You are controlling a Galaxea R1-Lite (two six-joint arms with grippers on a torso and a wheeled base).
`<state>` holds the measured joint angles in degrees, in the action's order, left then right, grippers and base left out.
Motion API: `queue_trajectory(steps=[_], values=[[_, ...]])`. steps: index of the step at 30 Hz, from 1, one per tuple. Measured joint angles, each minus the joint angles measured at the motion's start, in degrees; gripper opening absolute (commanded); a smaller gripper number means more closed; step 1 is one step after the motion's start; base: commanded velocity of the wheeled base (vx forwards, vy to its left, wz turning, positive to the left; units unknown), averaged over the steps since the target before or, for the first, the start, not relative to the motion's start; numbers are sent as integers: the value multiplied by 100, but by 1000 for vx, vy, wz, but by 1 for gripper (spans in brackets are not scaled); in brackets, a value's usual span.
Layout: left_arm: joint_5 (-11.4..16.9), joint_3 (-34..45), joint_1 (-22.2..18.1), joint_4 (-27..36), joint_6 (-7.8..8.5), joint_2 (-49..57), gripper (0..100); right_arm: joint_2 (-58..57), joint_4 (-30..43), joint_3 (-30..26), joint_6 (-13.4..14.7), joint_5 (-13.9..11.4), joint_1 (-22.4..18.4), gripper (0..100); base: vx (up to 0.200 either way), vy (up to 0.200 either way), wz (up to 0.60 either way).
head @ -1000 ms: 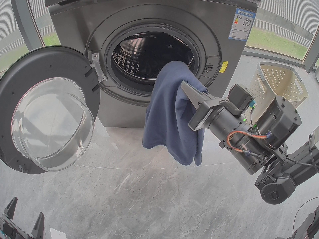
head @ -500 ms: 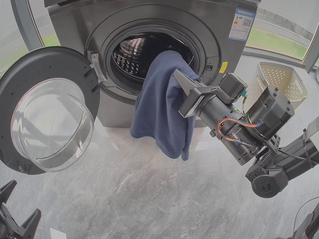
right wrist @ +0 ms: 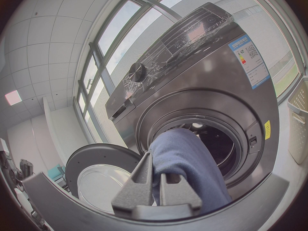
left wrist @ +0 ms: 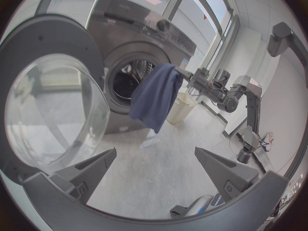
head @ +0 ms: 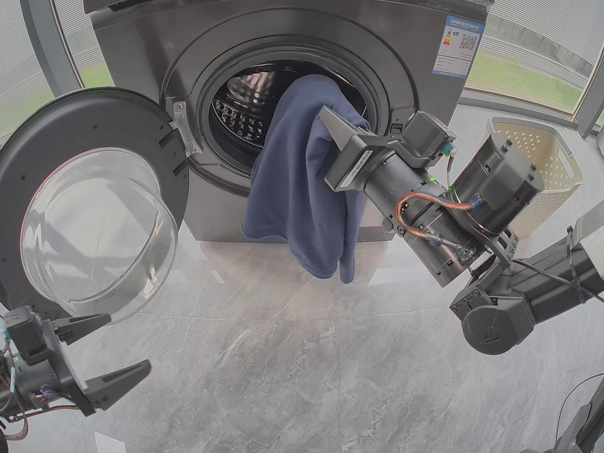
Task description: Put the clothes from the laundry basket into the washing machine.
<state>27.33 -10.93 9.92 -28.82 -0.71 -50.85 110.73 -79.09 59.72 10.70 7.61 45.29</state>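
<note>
- The right arm (head: 535,278) stretches from the frame's right edge toward centre, wrist angled upward.
- The right gripper (head: 330,121), upper centre, has its fingers pinched together on a cloth (head: 296,177).
- The left gripper (head: 126,342), lower left, has its fingers spread wide and holds nothing.

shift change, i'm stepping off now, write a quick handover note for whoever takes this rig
Right claw: shut on the dark blue cloth garment, held up at the mouth of the grey front-loading washing machine; most of it hangs outside.
Left claw: open, empty, low near the open round glass door.
Done: garment out of the cream perforated plastic basket.
Left: push it into the drum, release; basket interior partly hidden, check for more.
</note>
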Motion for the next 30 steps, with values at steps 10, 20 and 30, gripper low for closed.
queue_trajectory(steps=[10,20,30], values=[[11,-332,713,-1300,-51,-2380,100,85,108,488,16,18,-67,0,0,0,0],[20,-913,1287,-2450,-519,-3989,100,121,119,572,22,51,-50,0,0,0,0],[15,-1464,1413,-3345,-873,-5152,100,123,115,505,27,57,-26,0,0,0,0]])
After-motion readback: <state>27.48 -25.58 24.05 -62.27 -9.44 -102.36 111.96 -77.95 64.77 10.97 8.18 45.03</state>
